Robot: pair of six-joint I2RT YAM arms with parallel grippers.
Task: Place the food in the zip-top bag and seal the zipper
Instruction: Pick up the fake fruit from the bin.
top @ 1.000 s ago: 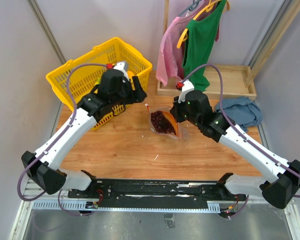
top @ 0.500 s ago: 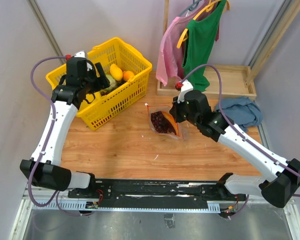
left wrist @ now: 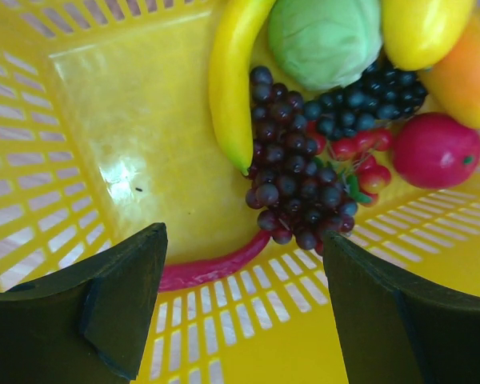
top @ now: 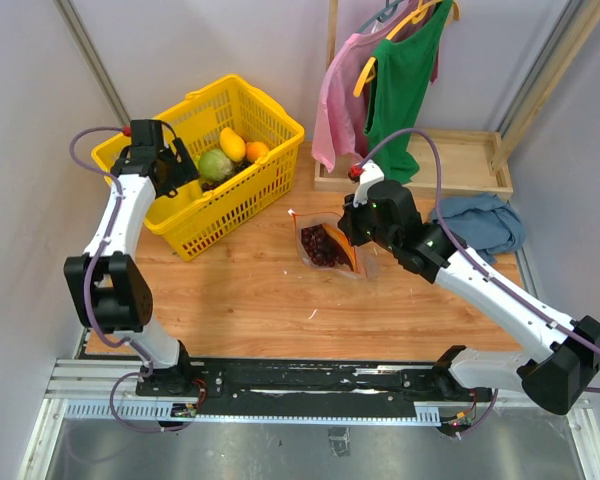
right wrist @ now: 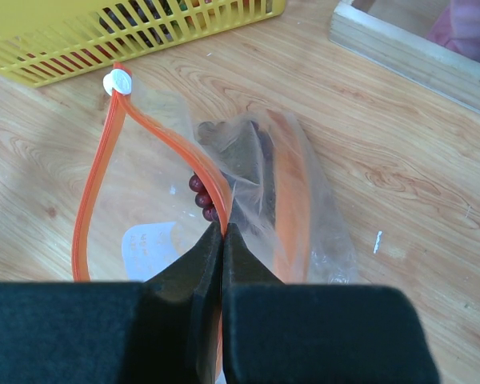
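**Left claw over basket, right claw pinching bag mouth**

- Landmark: yellow basket (top: 242, 185), far left on the wooden table (top: 250, 290).
- Left gripper (left wrist: 242, 260) hangs inside the basket with its fingers spread wide and nothing between them.
- Thin red chili (left wrist: 216, 268) lies on the basket floor right under the gap. Its long axis runs finger to finger, so closing now would squeeze it end-on. My judgement: the wrist needs a turn first.
- Dark grape bunch (left wrist: 296, 184) sits just beyond the chili, deeper in the basket and touching the banana (left wrist: 228, 80). Green cabbage (left wrist: 324, 36) and red fruit (left wrist: 436, 148) lie further in.
- The left arm is by far the nearer to this food.
- Zip-top bag (right wrist: 164, 172) is held up over the table, right of the basket and apart from it. It already holds a dark bunch and an orange piece.
- Right gripper (right wrist: 222, 234) has its fingers pressed together on the orange zipper (right wrist: 92, 192), holding the mouth in an open loop facing the basket.
- White slider (right wrist: 118, 82) sits at the end of the zipper nearest the basket.
- White label (right wrist: 148, 240) on the bag: the writing is too faint to read. No brands seen.
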